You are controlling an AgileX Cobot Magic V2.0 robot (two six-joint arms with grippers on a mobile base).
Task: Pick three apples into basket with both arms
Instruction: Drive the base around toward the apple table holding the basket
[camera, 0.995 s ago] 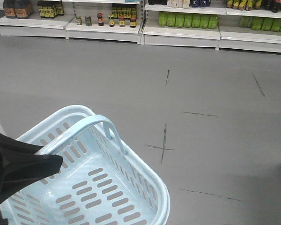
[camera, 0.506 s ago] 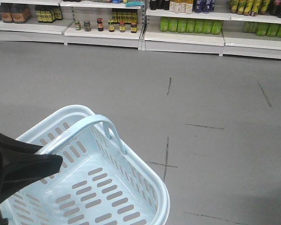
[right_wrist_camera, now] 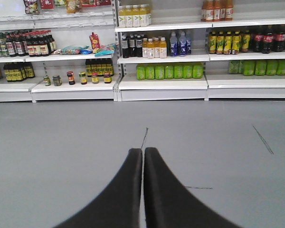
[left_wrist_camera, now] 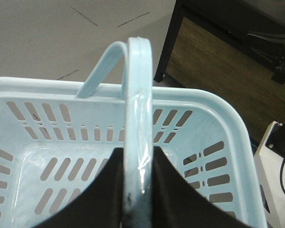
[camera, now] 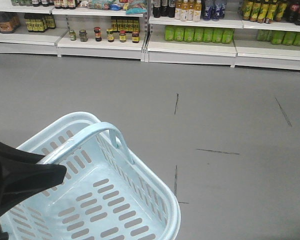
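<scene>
The pale blue basket hangs above the grey floor at the lower left of the front view, and nothing lies inside it. My left gripper is shut on its hoop handle, one black finger pressed to each side; in the front view it shows as a black shape at the left edge. My right gripper is shut with nothing between its fingers, pointing over the floor toward the shelves. No apples are in view.
White store shelves with bottles and jars run along the far side of the grey floor. A dark table frame and a white unit stand beside the basket in the left wrist view.
The shelves and floor marks have shifted in the front view, showing more of the shelving, so the base is moving. The basket and left gripper keep their place in the view.
</scene>
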